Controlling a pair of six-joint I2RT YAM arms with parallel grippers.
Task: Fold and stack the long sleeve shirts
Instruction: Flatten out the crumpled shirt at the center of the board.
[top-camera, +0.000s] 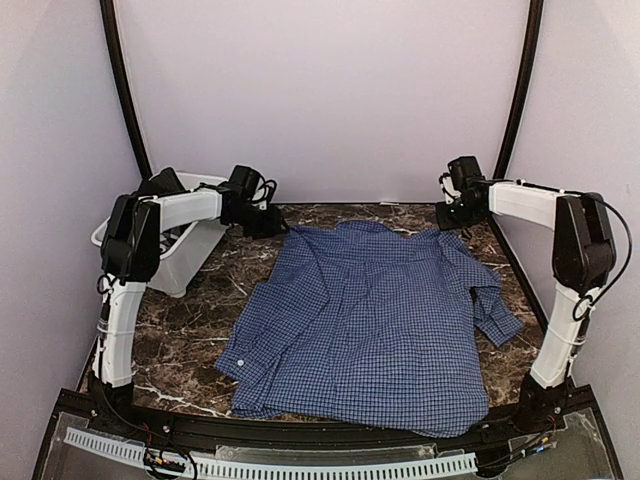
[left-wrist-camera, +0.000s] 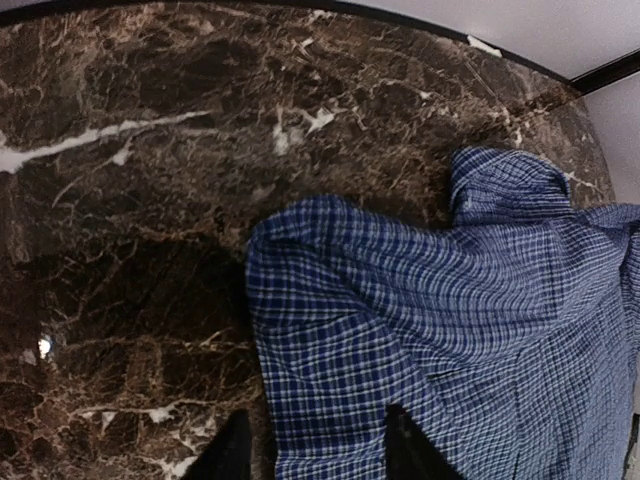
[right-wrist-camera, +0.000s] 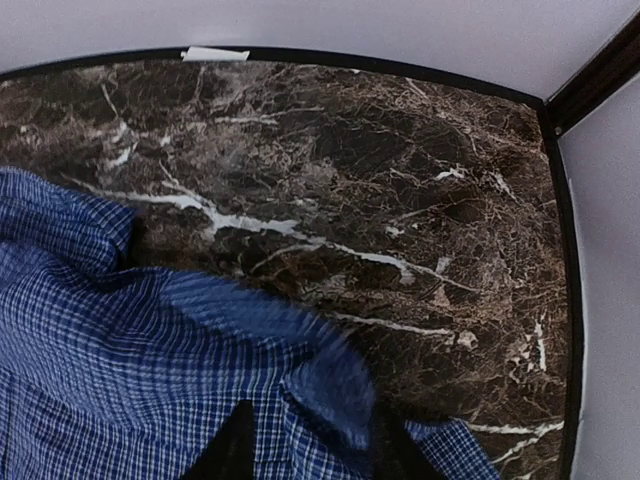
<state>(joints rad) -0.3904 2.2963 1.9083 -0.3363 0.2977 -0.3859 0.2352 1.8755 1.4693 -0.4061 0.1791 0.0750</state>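
Blue checked shirt (top-camera: 365, 315) lies spread flat mid-worktop (top-camera: 190, 345), collar toward the far edge, hem at the near edge, one sleeve trailing toward the right edge. Left gripper (top-camera: 266, 222) is at the shirt's far-left shoulder, fingers (left-wrist-camera: 232, 450) partly apart, cloth lying between them, not closed on it. Right gripper (top-camera: 452, 216) is at the far-right shoulder, fingers (right-wrist-camera: 238, 445) likewise partly apart over blurred cloth. White bin (top-camera: 185, 255) in the far-left corner.
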